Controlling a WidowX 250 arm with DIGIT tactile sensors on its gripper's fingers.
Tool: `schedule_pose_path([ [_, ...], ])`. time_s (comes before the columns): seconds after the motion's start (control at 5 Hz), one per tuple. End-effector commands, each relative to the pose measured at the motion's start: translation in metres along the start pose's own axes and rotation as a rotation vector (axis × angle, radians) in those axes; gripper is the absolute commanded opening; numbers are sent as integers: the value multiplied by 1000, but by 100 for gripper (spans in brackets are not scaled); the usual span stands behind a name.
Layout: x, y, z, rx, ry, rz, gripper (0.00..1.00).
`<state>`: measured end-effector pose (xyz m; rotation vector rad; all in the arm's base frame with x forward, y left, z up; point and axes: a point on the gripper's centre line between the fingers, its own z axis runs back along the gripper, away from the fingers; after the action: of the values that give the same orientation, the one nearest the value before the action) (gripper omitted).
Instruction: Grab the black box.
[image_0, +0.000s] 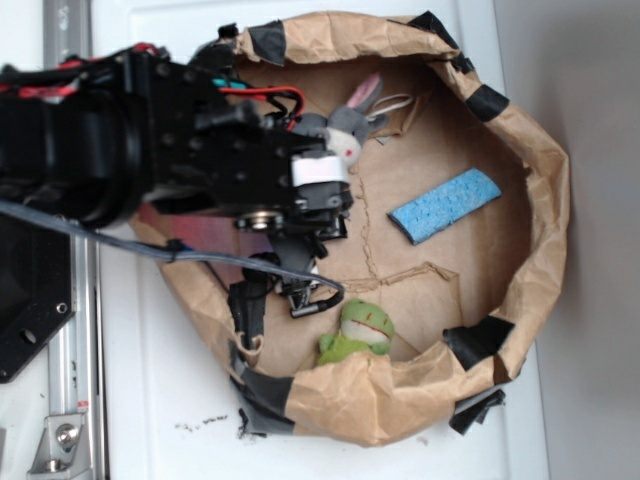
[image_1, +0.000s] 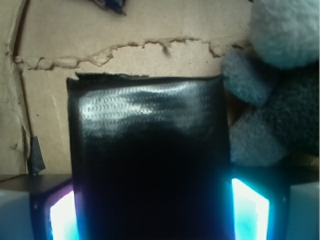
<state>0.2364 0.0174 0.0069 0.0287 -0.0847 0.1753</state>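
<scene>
In the wrist view the glossy black box (image_1: 147, 145) fills the middle of the frame, lying on the brown paper floor. My gripper (image_1: 150, 212) straddles it, and a glowing pad (image_1: 62, 220) presses each side of the box, so the jaws are shut on it. In the exterior view my gripper (image_0: 315, 215) points down into the left part of the paper basket, and the arm hides the box there.
A grey plush rabbit (image_0: 345, 125) (image_1: 280, 100) lies right beside the box. A blue sponge (image_0: 445, 205) and a green plush toy (image_0: 360, 330) also lie in the basket. The crumpled paper wall (image_0: 545, 200) carries black tape patches (image_0: 478, 340).
</scene>
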Motion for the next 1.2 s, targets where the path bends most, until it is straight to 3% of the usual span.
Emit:
schedule_pose_path([
  [0.0, 24, 3, 20, -21, -42, 82, 0],
  [0.4, 21, 16, 80, -13, -91, 125, 0],
  [0.6, 11, 14, 121, -37, -162, 112, 0],
  [0.8, 13, 12, 144, -47, -149, 115, 0],
  [1.0, 22, -6, 147, -72, -107, 72, 0],
])
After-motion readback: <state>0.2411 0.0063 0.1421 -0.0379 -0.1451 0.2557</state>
